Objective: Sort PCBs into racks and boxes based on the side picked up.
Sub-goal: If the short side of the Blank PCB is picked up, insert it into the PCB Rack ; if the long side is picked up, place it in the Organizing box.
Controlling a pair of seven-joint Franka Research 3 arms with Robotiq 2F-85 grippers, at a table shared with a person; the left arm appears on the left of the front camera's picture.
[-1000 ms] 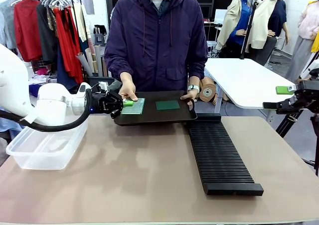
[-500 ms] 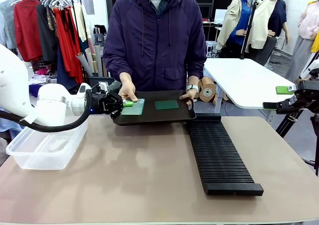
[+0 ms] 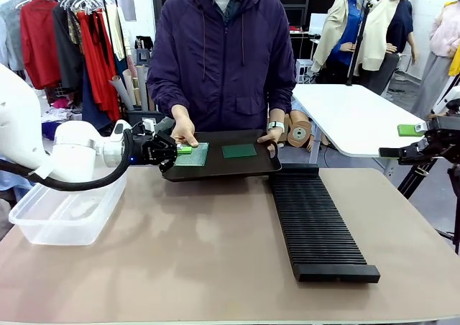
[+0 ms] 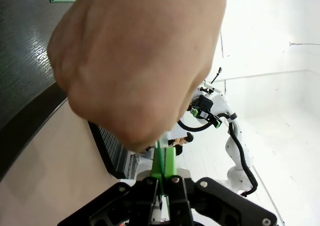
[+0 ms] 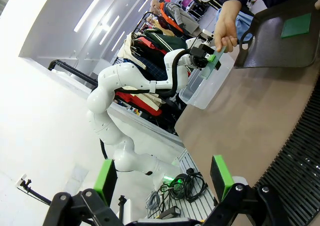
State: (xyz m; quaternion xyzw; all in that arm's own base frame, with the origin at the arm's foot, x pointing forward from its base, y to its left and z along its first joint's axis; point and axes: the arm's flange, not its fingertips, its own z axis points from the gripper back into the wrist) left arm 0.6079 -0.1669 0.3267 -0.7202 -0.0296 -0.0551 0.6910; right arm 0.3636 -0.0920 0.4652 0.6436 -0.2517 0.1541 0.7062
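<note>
At tray (image 3: 215,172) left edge: left gripper (image 3: 177,149) clamped on pale PCB (image 3: 194,154), person's hand (image 3: 184,131) over it. Dark PCB (image 3: 239,151) lies on tray. Right gripper (image 5: 162,178) spread wide, empty. I see nothing in rack (image 3: 316,224) or tub (image 3: 65,217); I judge sorting barely begun

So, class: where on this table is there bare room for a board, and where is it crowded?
Bare: the table between the clear tub and the rack, and right of the rack. Crowded: the tray's left end: a hand, the left pincer, a PCB.
</note>
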